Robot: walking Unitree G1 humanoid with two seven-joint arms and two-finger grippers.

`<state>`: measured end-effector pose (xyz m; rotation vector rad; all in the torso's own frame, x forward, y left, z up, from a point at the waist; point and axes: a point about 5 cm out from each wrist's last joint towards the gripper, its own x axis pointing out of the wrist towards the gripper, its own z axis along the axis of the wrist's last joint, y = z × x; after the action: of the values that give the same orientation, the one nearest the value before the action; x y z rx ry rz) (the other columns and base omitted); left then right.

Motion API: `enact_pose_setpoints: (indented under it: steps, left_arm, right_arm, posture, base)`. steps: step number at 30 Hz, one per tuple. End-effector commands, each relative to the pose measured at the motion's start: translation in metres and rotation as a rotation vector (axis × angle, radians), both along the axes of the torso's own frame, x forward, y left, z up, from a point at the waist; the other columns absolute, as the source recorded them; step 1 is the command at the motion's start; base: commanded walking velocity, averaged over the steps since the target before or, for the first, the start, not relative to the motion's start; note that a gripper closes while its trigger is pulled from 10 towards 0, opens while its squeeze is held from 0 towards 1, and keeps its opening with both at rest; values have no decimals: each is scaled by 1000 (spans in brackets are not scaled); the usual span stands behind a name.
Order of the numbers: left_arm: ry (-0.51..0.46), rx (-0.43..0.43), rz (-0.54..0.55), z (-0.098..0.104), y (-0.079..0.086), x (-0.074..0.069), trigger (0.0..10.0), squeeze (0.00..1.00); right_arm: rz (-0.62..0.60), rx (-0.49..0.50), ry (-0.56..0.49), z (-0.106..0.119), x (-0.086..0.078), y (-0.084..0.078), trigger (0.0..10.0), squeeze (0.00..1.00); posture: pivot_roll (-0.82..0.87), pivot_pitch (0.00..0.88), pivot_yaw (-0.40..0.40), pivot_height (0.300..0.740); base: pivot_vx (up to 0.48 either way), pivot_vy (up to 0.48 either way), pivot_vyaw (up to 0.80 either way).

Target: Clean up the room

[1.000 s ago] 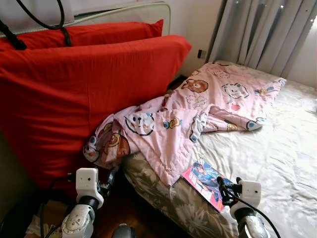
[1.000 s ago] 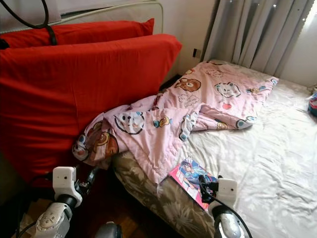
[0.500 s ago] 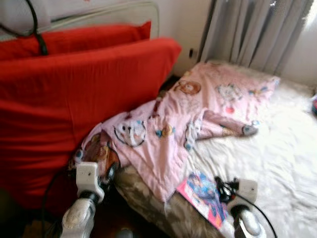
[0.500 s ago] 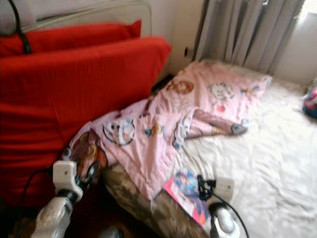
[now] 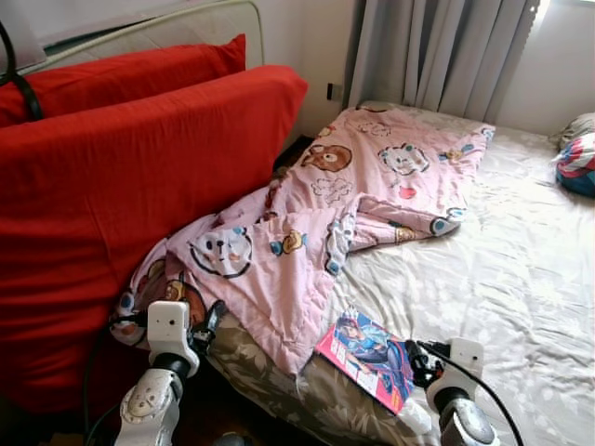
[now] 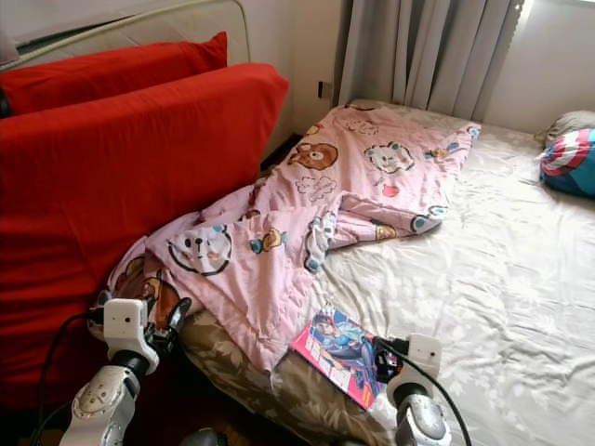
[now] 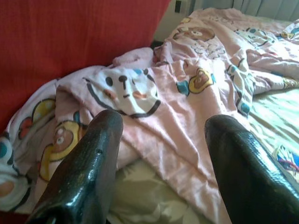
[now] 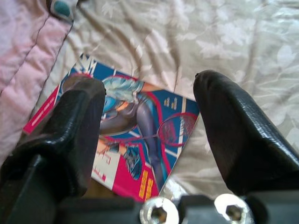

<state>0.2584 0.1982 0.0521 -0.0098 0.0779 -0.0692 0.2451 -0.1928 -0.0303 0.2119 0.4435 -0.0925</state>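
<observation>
- I have the pink blanket [image 5: 353, 214] lying rumpled across the bed [image 5: 521, 279], running from about 12 o'clock on the mattress down to 8 o'clock, where its corner spills over the edge against the big red cushions [image 5: 121, 204].
- A comic book [image 5: 365, 358] lies flat on the sheet at roughly 6 o'clock, near the mattress edge and just beside the blanket's hanging hem.
- My right gripper [image 8: 149, 121] hovers just above the book with its fingers spread wide, holding nothing; the cover sits between them in the wrist view.
- My left gripper [image 7: 163, 140] is likewise wide open and empty, aimed at the blanket's drooping corner at 8 o'clock.
- I judge the book light, thin and glossy, so probably slippery and floppy. It lies flush on soft bedding, which should give under a finger. I would take it at the corner nearest the mattress edge, sliding one finger beneath.
- The blanket looks soft, quilted and light but bulky; it will drape and drag. I would pinch a raised fold near the corner, not the flat middle.
- A striped pillow [image 6: 569, 160] rests at 2 o'clock, well apart.
</observation>
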Motion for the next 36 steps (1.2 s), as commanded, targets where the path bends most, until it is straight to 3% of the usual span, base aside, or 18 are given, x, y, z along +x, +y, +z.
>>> enact_pose_setpoints:
  steps: [1,16,17,22,23,24,25,30,36]
  left_arm:
    - [5,-2,-3,1,0,-2,10000,0]
    - [28,1,13,2,5,-22,10000,0]
    - [35,10,17,3,8,-25,10000,0]
    - [47,20,19,4,10,-30,10000,0]
    - [55,23,20,3,12,-32,10000,0]
    - [59,26,19,3,12,-33,10000,0]
    - [65,29,17,3,12,-34,10000,0]
    - [75,31,15,5,12,-39,10000,0]
    - [85,40,18,8,16,-45,10000,0]
  right_arm:
    - [8,-4,16,-3,-2,1,10000,0]
    - [-9,17,51,-7,-3,8,10000,8]
    - [-31,35,59,-5,2,8,10000,1000]
    - [-82,51,73,-1,11,6,10000,965]
    - [-99,58,88,1,15,5,10000,459]
    - [-109,56,95,2,17,5,10000,149]
    - [-139,79,100,4,21,5,10000,0]
    - [-227,166,110,8,29,5,10000,0]
    - [-224,189,154,7,31,10,10000,0]
  posture:
    - [19,63,-28,625]
    - [50,154,-20,615]
    - [61,174,-15,615]
    - [68,193,-11,615]
    - [68,195,-10,615]
    - [68,202,-7,615]
    - [69,205,-6,615]
    - [91,220,-4,615]
    - [116,242,4,615]
  base:
    - [0,0,0]
    - [0,0,0]
    - [0,0,0]
    - [0,0,0]
    - [0,0,0]
    - [0,0,0]
    - [0,0,0]
    - [0,0,0]
    - [0,0,0]
